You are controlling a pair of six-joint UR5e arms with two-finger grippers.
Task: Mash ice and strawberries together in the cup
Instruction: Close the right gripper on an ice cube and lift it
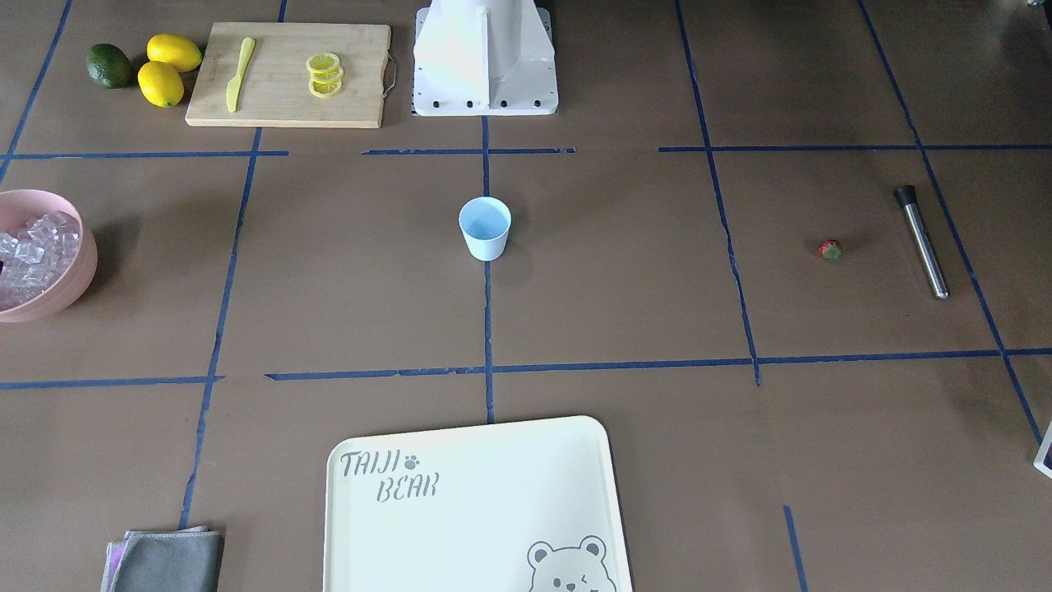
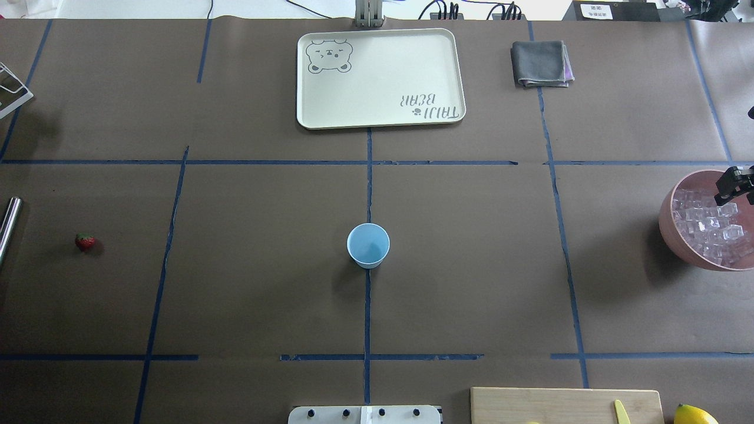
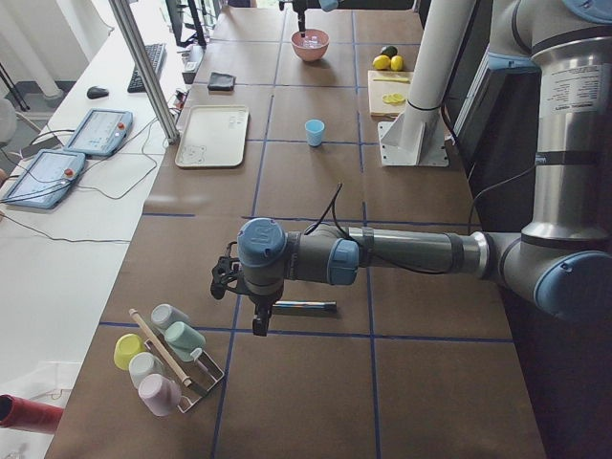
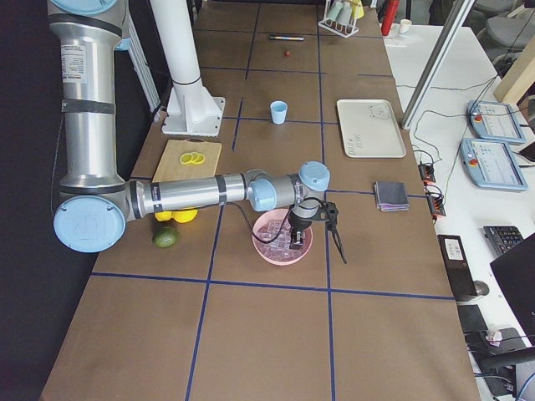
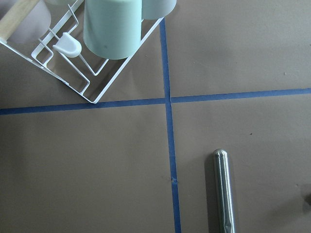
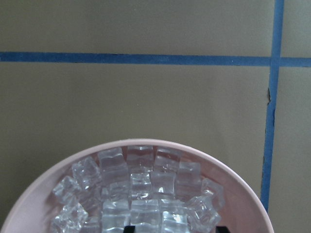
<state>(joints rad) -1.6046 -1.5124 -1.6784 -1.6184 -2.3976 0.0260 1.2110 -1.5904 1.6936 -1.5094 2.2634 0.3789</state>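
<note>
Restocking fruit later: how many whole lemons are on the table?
2. One lemon and another lemon lie together between the avocado and the cutting board; none seem hidden.

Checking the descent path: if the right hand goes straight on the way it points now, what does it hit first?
Likely the ice piled in the pink bowl: the right hand points down over it, fingers apart. Its height above the pile is unclear.

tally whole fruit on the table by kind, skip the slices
Lemons: 2
Dark green fruit: 1
Strawberry: 1
Total: 4
</note>
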